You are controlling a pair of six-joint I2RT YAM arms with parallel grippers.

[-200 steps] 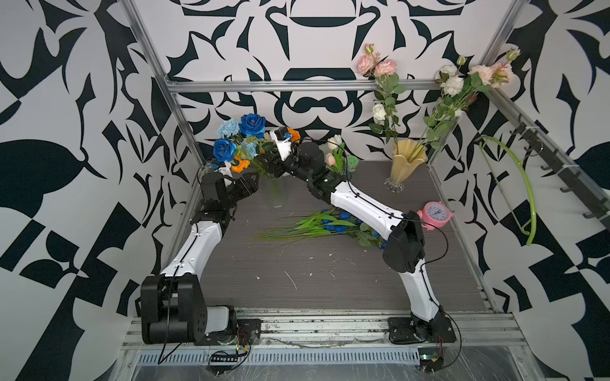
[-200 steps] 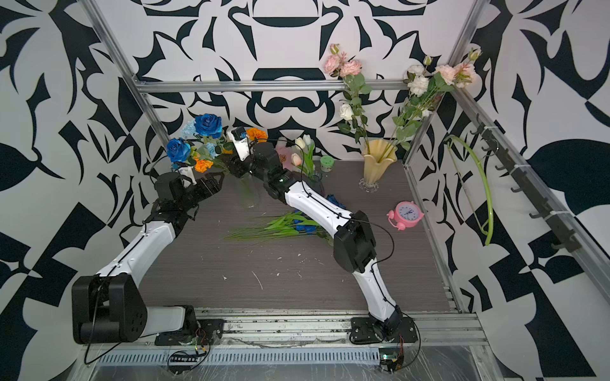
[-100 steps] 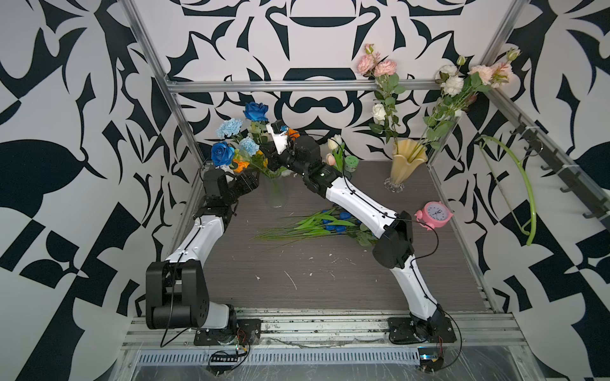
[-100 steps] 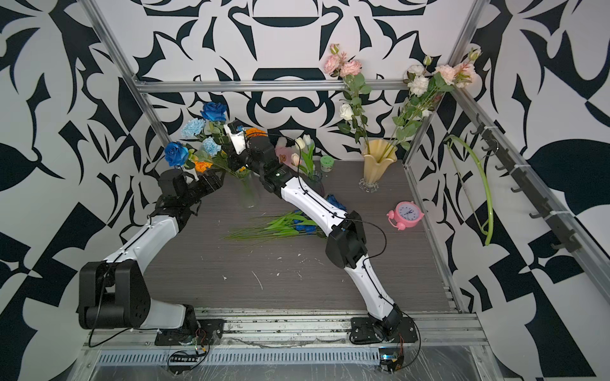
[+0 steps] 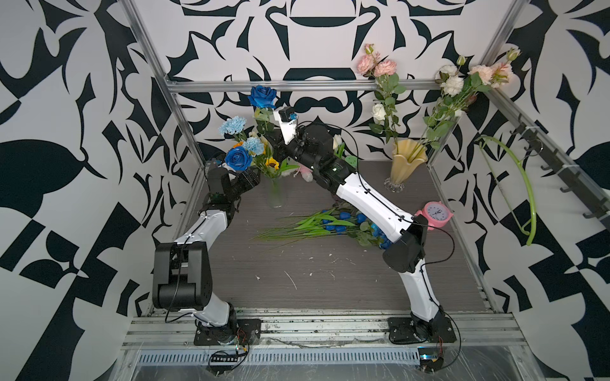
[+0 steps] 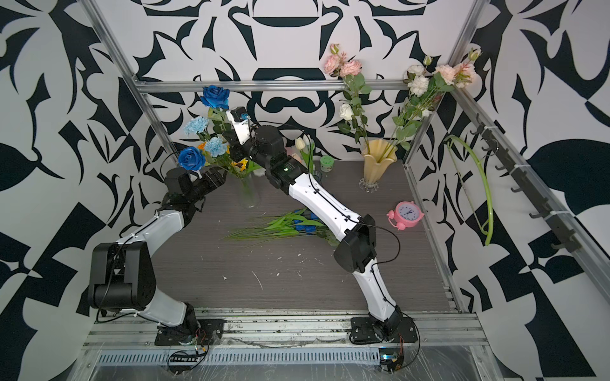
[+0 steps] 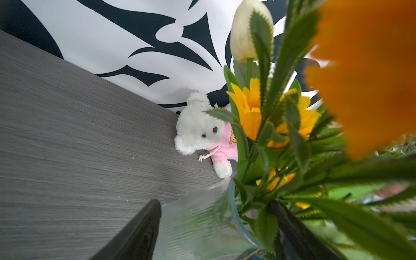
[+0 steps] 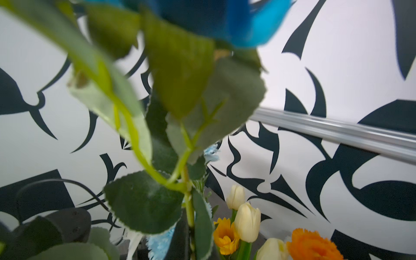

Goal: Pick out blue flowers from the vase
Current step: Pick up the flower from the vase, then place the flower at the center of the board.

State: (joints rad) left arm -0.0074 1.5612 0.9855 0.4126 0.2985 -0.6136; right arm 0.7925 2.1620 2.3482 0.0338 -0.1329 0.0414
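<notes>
Having just clamped the stem of 1 blue rose (image 5: 262, 96), right pincer (image 5: 271, 137) draws it from glass vase (image 5: 275, 194), which left pincer (image 5: 260, 179) grips.

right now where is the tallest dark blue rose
In both top views the dark blue rose stands highest at the back left, above the glass vase, its stem pinched in the shut right gripper.

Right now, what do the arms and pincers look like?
Left arm and right arm: white link shells, black joint housings, thin black cables looping outside. Right wrist carries a green light and a white bracket. Left pincer has flat black fingers.
</notes>
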